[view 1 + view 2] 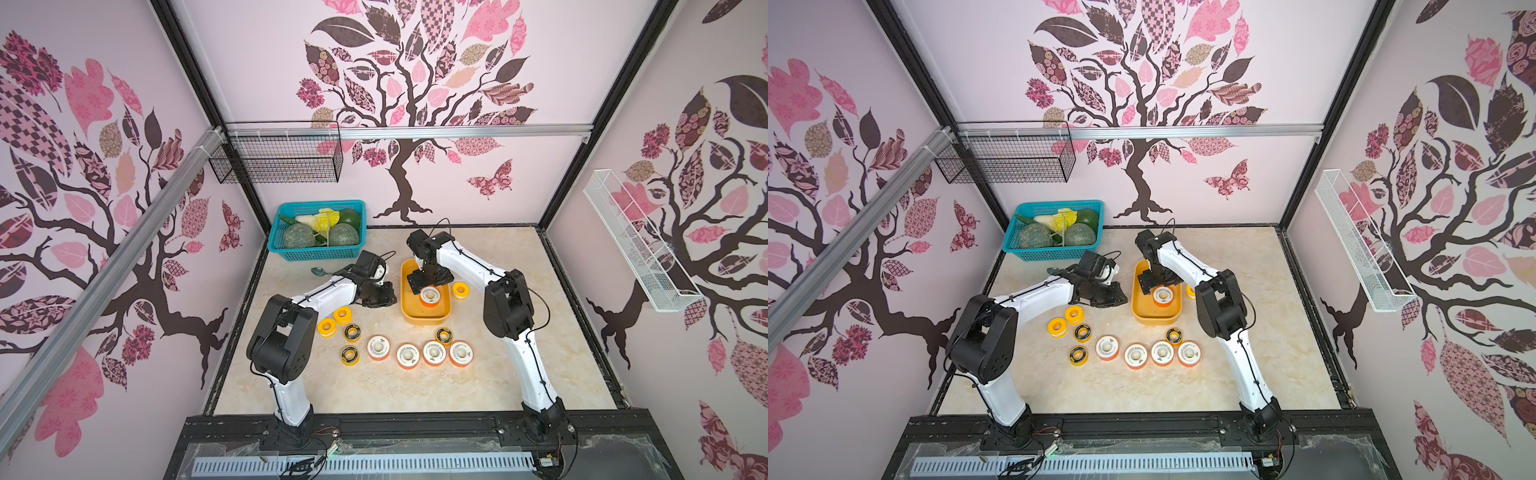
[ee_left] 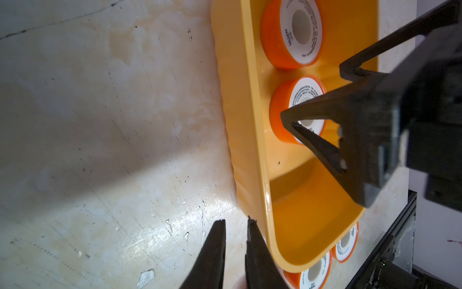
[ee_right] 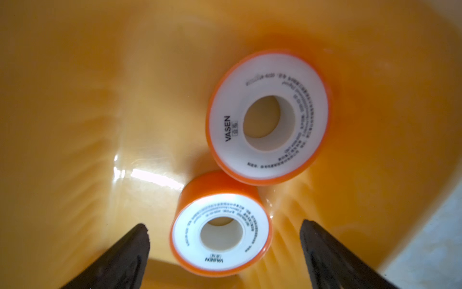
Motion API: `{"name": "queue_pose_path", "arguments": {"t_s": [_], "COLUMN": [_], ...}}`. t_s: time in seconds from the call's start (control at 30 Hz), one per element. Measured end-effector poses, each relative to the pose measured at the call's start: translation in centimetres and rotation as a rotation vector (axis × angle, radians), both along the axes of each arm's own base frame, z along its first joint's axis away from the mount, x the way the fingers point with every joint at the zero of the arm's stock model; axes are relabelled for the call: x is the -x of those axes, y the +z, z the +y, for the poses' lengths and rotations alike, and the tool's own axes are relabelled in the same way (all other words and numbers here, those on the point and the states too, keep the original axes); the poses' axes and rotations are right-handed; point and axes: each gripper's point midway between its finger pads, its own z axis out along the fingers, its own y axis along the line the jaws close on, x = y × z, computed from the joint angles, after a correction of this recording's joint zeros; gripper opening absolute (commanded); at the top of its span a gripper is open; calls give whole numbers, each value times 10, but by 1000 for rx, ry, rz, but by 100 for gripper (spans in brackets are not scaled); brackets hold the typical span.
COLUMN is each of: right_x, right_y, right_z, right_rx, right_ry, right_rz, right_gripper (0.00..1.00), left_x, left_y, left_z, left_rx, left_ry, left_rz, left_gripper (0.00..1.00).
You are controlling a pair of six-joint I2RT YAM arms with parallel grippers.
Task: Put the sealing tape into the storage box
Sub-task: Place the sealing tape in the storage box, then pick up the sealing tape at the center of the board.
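The left end effector (image 2: 236, 223) is slightly open, holds nothing and hangs just beside the outer wall of the box (image 1: 424, 320). I judge it is parked there to keep clear while the other arm works inside. On the side of it toward the robot's base, the worktop (image 1: 374, 390) carries two plain yellow spools (image 1: 326, 326) and two black-faced spools (image 1: 352, 332). Further right is a row of four white-faced spools (image 1: 407, 354), with a third black-faced one just behind the row. All lie flat, hole up, which should suit a grip from above across the rim.

The box sits between the two end effectors. The right end effector (image 3: 225, 229) reaches down into it, its fingers (image 3: 315, 240) spread wide and holding nothing. A white-faced spool (image 3: 221, 232) lies on the box floor between the tips, touching neither, so this reads as the letting-go step of a delivery. A second spool (image 3: 267, 117) lies just beyond the tips, almost touching the first. One more yellow spool (image 1: 460, 289) lies outside the box, just to the right of this end effector.

In both top views the right end effector hides part of the box, and only one spool shows inside; the two wrist views show both. Only the top views show the ten spools waiting outside. The left wrist view alone shows how near the slightly open tips are to the box wall.
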Motion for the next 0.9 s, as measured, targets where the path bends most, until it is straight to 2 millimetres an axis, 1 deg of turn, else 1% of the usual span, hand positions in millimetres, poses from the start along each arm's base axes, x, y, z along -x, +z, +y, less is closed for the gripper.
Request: {"name": "queue_pose_path", "arguments": {"t_s": [0.1, 0.2, 0.3, 0.37, 0.4, 0.5, 0.63, 0.77, 0.9], "right_x": [1, 1, 1, 1, 1, 3, 9, 25, 40], "right_y": [26, 56, 81, 92, 96, 99, 86, 70, 61], "right_z": [4, 1, -13, -28, -35, -62, -94, -111, -122], "right_rx": [-75, -169, -258, -313, -334, -385, -420, -458, -479], "right_ry": [-4, -29, -74, -113, -131, -194, -270, -310, -333], "right_rz": [-35, -81, -121, -136, -142, -141, -116, -73, -55], "right_gripper": [95, 94, 91, 89, 87, 84, 79, 78, 79], "left_x": [0, -1, -1, -1, -1, -1, 2, 11, 25], "left_y": [0, -1, 5, 13, 17, 32, 54, 66, 67], "left_z": [1, 3, 6, 9, 10, 15, 24, 36, 50], "left_rx": [-5, -16, -30, -36, -38, -46, -65, -92, -134], "left_ry": [0, 6, 16, 22, 25, 39, 60, 74, 86], "left_rz": [-1, -6, -21, -42, -51, -83, -135, -168, -168], "left_gripper": [22, 24, 27, 30, 33, 38, 39, 41, 43]}}
